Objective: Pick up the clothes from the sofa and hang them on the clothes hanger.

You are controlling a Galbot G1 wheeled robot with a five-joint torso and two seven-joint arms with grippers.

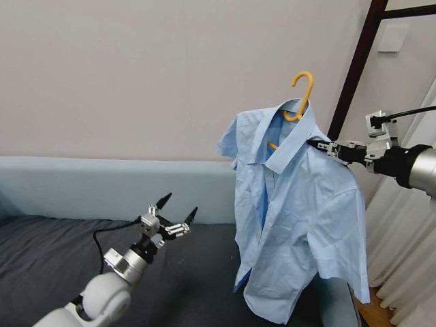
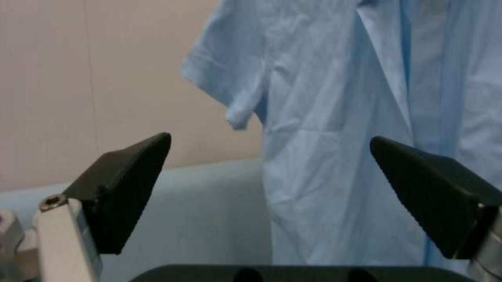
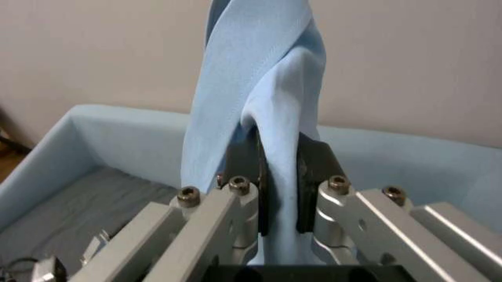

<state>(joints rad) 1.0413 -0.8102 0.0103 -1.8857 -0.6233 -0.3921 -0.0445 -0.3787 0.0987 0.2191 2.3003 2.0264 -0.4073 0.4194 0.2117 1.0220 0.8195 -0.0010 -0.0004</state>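
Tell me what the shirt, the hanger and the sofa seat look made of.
Shirt: thin woven cloth, likely cotton; matte, creased, folds limply where the right gripper pinches its shoulder. Hanger: probably plastic; smooth, evenly yellow hook. Sofa seat: dark matte fabric, seemingly a soft weave. Left gripper hovers open above it.

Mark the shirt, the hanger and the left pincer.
shirt (image 1: 300, 225): head view, front panel.
hanger (image 1: 308, 97): head view, yellow hook's shank.
left pincer (image 1: 180, 204): head view, midway between its open fingertips.

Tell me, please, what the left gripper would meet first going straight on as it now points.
The left gripper, open, would probably meet the hanging blue shirt first, though depth is unclear.
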